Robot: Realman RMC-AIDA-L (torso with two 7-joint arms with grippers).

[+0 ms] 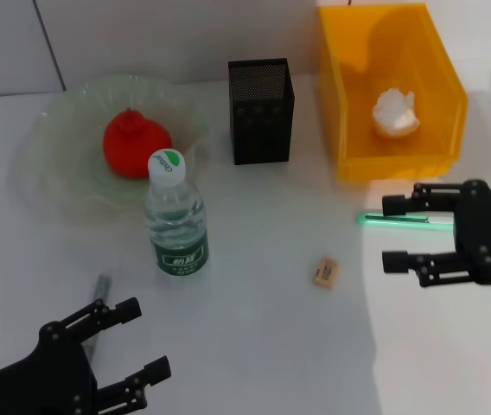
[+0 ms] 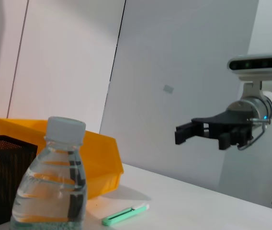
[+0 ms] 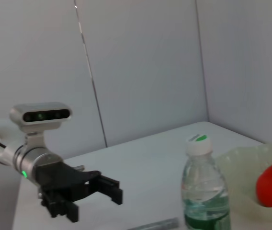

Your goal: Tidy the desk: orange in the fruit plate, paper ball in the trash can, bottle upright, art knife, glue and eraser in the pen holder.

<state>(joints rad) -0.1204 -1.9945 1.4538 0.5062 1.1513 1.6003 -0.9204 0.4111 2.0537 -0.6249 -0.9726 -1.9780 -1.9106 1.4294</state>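
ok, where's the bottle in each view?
Head view: the bottle stands upright left of centre, in front of the fruit plate.
Left wrist view: at the picture's lower left, before the trash can.
Right wrist view: at lower right, beside the fruit plate.
Shared landmark: its white cap.

Orange [image 1: 135, 144], red-orange with a small nub on top, resting inside fruit plate [image 1: 64, 186], pale green and translucent with ruffled rim. Bottle [image 1: 175, 216], clear with green label and white cap, standing upright just in front of the plate. Pen holder [image 1: 261, 111], black mesh, upright between plate and trash can [image 1: 347, 104], bright yellow-orange, with crumpled white paper ball [image 1: 396, 112] inside. Eraser [image 1: 324, 271], small and tan, lying on the desk. Green art knife [image 1: 404, 220] flat in front of the bin.
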